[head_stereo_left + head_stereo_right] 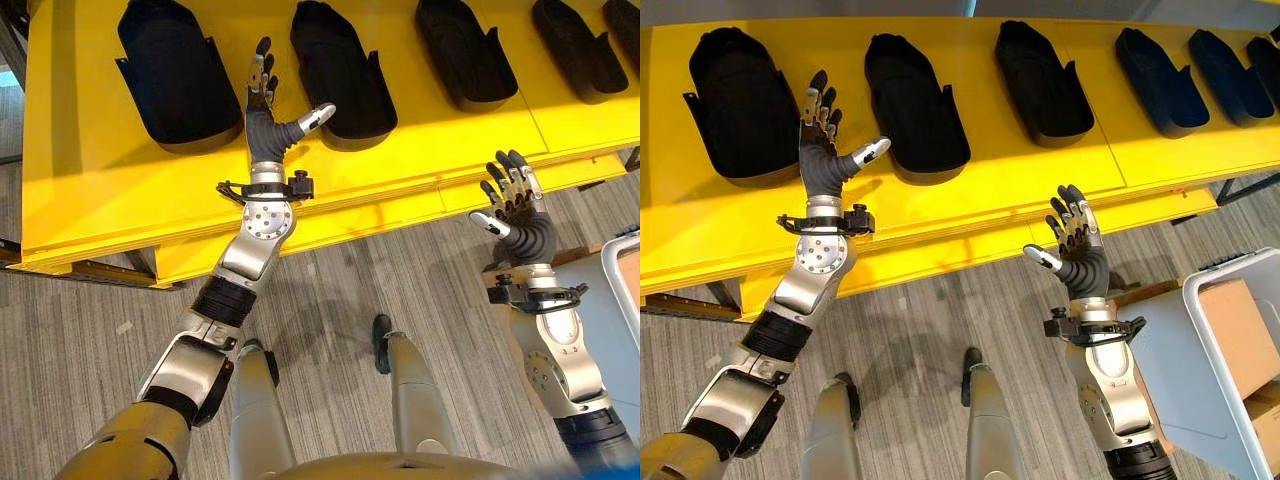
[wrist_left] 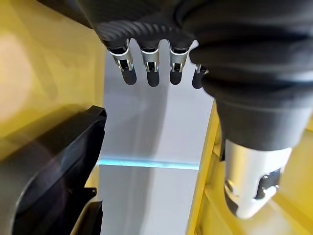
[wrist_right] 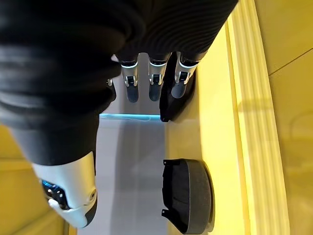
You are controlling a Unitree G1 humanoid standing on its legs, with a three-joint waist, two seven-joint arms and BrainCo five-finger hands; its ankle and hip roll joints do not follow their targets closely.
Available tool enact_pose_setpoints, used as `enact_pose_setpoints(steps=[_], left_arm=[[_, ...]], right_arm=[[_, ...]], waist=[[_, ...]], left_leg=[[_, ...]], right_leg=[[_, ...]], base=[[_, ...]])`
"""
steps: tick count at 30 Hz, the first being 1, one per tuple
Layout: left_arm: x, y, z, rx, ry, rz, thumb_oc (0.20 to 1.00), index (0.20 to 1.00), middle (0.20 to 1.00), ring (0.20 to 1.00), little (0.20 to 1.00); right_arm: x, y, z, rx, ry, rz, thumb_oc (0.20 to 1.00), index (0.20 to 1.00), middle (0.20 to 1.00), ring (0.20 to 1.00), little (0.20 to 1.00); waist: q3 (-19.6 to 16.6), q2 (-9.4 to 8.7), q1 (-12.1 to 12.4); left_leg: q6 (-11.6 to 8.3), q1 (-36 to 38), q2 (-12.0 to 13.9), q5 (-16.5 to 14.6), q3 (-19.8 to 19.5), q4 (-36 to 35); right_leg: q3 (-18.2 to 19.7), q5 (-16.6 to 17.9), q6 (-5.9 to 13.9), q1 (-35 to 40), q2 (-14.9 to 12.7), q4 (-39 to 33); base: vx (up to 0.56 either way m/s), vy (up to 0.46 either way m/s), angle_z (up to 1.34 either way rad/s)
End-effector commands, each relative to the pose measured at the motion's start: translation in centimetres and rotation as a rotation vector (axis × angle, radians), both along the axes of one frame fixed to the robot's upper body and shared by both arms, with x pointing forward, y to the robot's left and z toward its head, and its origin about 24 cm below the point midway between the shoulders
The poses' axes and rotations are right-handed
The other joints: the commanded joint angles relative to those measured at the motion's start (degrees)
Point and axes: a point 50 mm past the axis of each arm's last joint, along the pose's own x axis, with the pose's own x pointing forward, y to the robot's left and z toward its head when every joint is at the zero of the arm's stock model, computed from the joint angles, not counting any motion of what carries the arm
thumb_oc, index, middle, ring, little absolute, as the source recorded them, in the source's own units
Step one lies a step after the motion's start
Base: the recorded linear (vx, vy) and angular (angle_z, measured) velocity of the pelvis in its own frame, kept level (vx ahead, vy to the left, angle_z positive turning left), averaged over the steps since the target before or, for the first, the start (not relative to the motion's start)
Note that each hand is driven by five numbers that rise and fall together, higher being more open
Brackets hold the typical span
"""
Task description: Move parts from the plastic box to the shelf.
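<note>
- Yellow shelf (image 1: 970,215), flat glossy surface with a stepped front lip, spans the 9-to-3 band at the top of the eye views.
- Black parts lie in a row on the shelf: matte, moulded shells, rounded at one end, with a notched open end. Leftmost part (image 1: 735,100) at 10 o'clock, second part (image 1: 915,105) at 11, third part (image 1: 1045,85) at 1, fourth part (image 1: 1160,80) at 1, fifth part (image 1: 1230,65) at 2.
- Left hand (image 1: 825,150) is raised over the shelf between the leftmost and second parts, palm bare; fingers (image 2: 150,68) straight and spread wide, thumb out toward the second part, holding nothing.
- Cannot tell if the thumb tip touches the second part.
- Right hand (image 1: 1075,245) hangs over the shelf's front edge at 2 o'clock of centre, fingers (image 3: 154,83) straight, loosely spread, thumb out to the side, holding nothing.
- Right wrist view: one black part (image 3: 188,193) lies on the shelf past the hand, open hollow top, rounded end.
- Plastic box (image 1: 1210,375), pale grey with smooth walls and rounded rim, sits on the floor at 4–5 o'clock, just beside the right forearm; brown cardboard pieces (image 1: 1240,335) inside.
- Floor (image 1: 910,320) is grey wood-grain planks.
</note>
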Motion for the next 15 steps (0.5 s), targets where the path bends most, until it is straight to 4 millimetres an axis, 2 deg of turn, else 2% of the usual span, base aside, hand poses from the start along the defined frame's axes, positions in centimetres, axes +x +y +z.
enact_pose_setpoints(steps=[1,11,15], left_arm=[[0.7,-1.2,2.4,-0.012,-0.086,-0.006,1.000,1.000,1.000,1.000,1.000],[1.9,0.2,2.0,0.034,-0.039,0.119,1.000,1.000,1.000,1.000,1.000],[2.4,0.7,1.5,0.155,-0.011,0.192,1.000,1.000,1.000,1.000,1.000]], right_arm=[[-0.7,-0.2,2.6,-0.027,-0.149,0.016,1.000,1.000,1.000,1.000,1.000],[-0.7,-0.2,2.7,-0.025,-0.155,0.016,1.000,1.000,1.000,1.000,1.000],[-0.9,-0.4,2.6,-0.023,-0.150,0.021,1.000,1.000,1.000,1.000,1.000]], waist=[[-2.5,1.96,-0.1],[-2.4,1.93,-0.8],[-2.8,2.02,-1.2]], left_leg=[[-0.36,0.3,2.9,8.2,-4.5,-6.1],[-0.44,-0.1,3.1,8.0,-4.4,-5.3],[-0.40,-0.7,3.3,7.8,-4.2,-4.7]], right_leg=[[1.4,5.1,-0.89,0.1,-0.5,0.4],[1.8,5.0,-0.95,-0.7,-0.3,1.1],[1.9,4.8,-1.01,-1.3,-0.2,1.5]], base=[[0.00,0.000,0.00],[0.00,0.001,-0.01],[0.01,0.000,-0.02]])
